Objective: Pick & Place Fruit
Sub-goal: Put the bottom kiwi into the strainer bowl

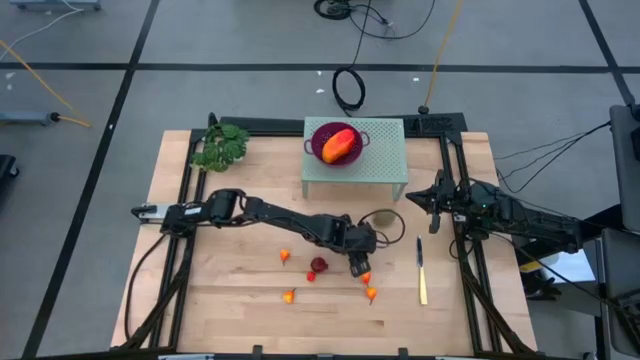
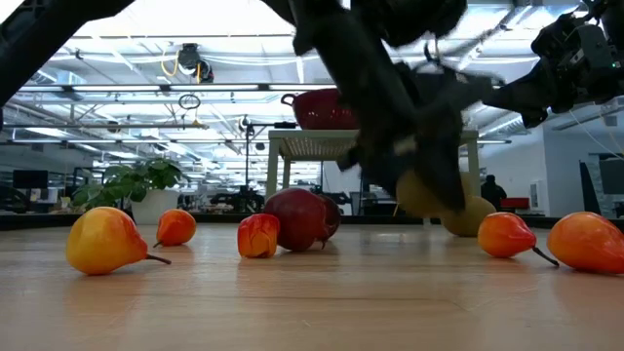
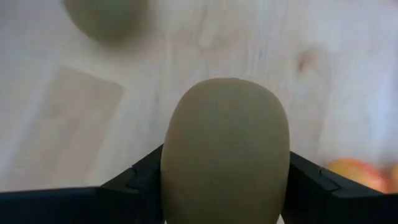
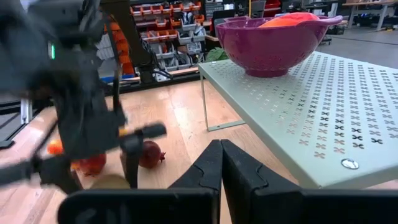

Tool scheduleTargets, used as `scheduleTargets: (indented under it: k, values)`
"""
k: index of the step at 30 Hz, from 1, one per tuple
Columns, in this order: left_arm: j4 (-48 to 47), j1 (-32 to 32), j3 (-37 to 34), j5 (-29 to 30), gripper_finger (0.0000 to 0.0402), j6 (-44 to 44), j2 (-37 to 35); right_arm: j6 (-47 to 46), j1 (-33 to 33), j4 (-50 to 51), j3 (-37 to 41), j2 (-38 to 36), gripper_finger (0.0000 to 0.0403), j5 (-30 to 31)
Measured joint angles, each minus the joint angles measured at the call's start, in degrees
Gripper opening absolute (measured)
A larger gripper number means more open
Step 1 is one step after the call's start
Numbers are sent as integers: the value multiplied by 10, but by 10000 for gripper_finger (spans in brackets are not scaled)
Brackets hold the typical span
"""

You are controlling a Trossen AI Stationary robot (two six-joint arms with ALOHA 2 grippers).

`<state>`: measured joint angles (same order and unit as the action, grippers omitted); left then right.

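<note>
My left gripper (image 1: 358, 262) reaches over the middle of the table and is shut on a brownish-green oval fruit (image 3: 225, 143). A second brownish-green oval (image 1: 383, 218) lies on the wood just beyond it. A dark red ball (image 1: 319, 265) and several small orange-red pieces (image 1: 290, 296) lie around the gripper. A longish orange-red fruit (image 1: 340, 145) lies in the purple colander (image 1: 322, 133) on the pale green stand (image 1: 385, 160). My right gripper (image 4: 221, 163) waits shut at the table's right side, beside the stand. My left gripper pinches the oval fruit by its two opposite sides (image 3: 171, 180), one dark finger (image 3: 140, 183) on each. The fingers slant down from the table's left. The fruit's rounded end sticks out past them. In the low view the fruit (image 2: 419, 195) hangs a little above the wood.
A leafy green sprig (image 1: 222, 147) lies at the far left of the table. A slim yellowish knife (image 1: 421, 272) lies to the right of the fruit. The stand's legs and the dark frame rails (image 1: 455, 190) border the work area.
</note>
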<state>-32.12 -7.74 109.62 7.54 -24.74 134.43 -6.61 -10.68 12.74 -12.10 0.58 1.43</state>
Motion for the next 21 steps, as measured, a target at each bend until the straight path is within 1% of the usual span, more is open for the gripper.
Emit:
scheduleTargets:
  k: [6, 11, 15, 21]
  values:
    - [-32, 7, 0, 4, 208, -2, -69, 0, 0, 0, 0, 0, 0, 0]
    - [-60, 5, 0, 9, 209, -28, -141, 0, 0, 0, 0, 0, 0, 0]
    - [-85, -5, 1, 48, 217, -60, -191, 0, 0, 0, 0, 0, 0, 0]
    - [-94, -21, 1, 124, 208, -100, -254, 0, 0, 0, 0, 0, 0, 0]
